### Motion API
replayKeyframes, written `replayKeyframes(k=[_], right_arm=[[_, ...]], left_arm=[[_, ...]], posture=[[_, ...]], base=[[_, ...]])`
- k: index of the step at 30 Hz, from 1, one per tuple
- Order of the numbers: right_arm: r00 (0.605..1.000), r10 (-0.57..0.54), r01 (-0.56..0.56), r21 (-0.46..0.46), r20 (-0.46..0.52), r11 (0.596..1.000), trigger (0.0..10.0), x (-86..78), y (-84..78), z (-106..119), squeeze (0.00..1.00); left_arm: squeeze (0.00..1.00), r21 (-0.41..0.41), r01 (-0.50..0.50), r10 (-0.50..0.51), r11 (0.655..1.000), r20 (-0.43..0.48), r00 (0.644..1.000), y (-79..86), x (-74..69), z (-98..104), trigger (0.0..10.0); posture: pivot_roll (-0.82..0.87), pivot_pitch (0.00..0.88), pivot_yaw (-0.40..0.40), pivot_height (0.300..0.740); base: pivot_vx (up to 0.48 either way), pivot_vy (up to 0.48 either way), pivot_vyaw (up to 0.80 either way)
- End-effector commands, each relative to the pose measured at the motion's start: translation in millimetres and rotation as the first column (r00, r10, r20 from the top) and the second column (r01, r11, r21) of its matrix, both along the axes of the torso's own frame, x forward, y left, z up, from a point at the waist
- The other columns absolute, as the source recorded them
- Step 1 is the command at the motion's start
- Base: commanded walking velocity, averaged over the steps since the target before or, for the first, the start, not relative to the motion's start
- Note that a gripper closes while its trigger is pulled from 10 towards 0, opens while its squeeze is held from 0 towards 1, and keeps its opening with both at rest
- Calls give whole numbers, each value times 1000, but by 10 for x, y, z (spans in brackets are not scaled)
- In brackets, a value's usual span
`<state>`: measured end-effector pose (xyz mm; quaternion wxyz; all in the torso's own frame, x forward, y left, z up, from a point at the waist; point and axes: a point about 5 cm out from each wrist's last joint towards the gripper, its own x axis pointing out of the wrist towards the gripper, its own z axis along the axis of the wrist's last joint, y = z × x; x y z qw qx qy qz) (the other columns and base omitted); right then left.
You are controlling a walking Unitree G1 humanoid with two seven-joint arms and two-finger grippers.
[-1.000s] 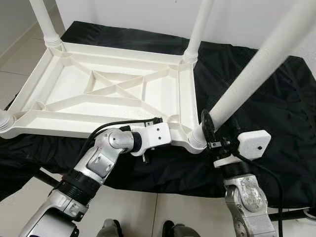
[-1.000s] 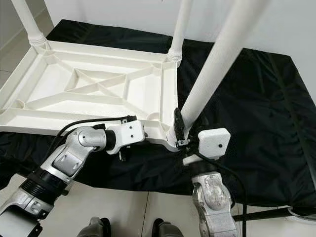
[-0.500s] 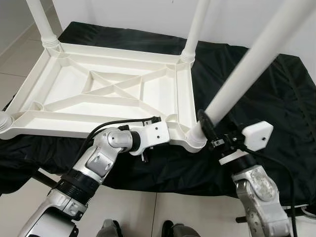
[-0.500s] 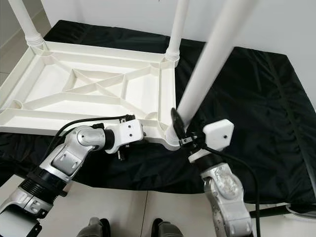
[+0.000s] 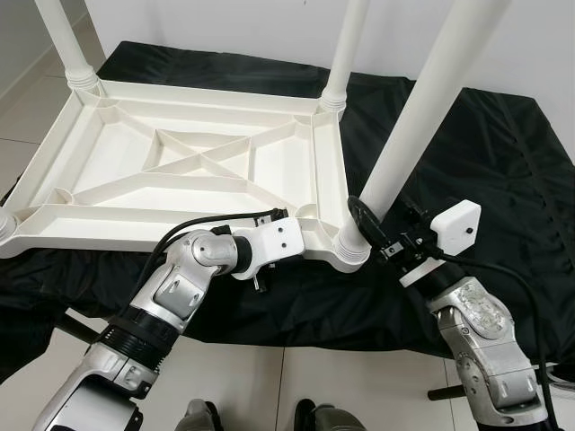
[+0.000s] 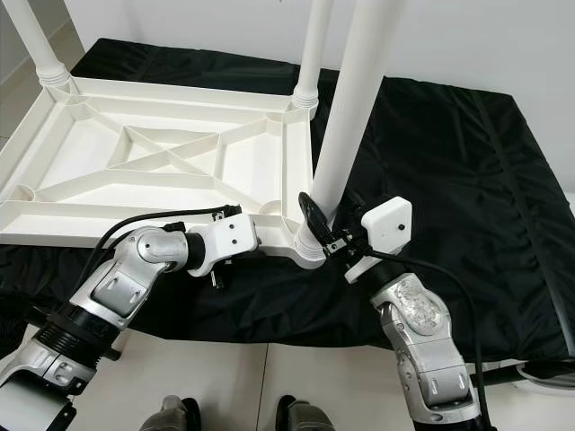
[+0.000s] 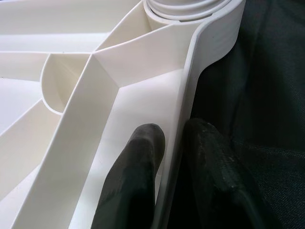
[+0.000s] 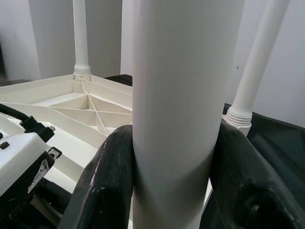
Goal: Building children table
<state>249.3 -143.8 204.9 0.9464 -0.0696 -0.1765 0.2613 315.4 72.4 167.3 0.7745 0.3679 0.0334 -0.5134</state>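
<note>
Now the right hand (image 8: 174,191) is gripping the near-right leg (image 5: 422,108) just above its socket, at about five o'clock on the upturned white table (image 5: 193,166). The left hand (image 7: 174,176) is pinching the table's near rim (image 7: 178,143) beside that corner. Beneath, a black cloth (image 5: 503,162) is lying.
</note>
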Motion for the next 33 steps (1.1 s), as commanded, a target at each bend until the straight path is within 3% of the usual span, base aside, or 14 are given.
replayKeyframes(k=[1, 18, 21, 23, 26, 33], right_arm=[[934, -118, 93, -90, -337, 992, 10000, 84, -204, -641, 0], [943, -132, 113, -81, -304, 990, 10000, 106, -184, -614, 0], [924, -229, 226, -44, -307, 973, 10000, 142, -182, -612, 0], [919, -243, 243, -40, -310, 969, 10000, 146, -180, -615, 0], [879, -348, 361, -22, -326, 932, 10000, 166, -188, -637, 0], [840, -435, 458, -4, -325, 889, 10000, 181, -222, -625, 0]], left_arm=[[0, -22, 2, 1, 1000, 96, 995, -58, 7, 146, 10000], [0, -19, 5, -3, 1000, 100, 995, -59, 9, 165, 10000], [0, -22, 2, 0, 1000, 101, 995, -57, 8, 166, 10000], [0, -22, 2, 0, 1000, 101, 995, -57, 7, 167, 10000], [0, -22, 1, 1, 1000, 100, 995, -57, 4, 164, 10000], [0, -22, 2, 0, 1000, 101, 995, -63, 2, 166, 10000]], posture=[[-69, 193, -39, 740], [-64, 195, -39, 740], [-62, 196, -44, 740], [-62, 196, -44, 740], [-59, 193, -46, 740], [-59, 191, -49, 740]], base=[[0, 0, 0], [0, 0, 0], [0, 0, 0], [0, 0, 0], [0, 0, 0], [0, 0, 0]])
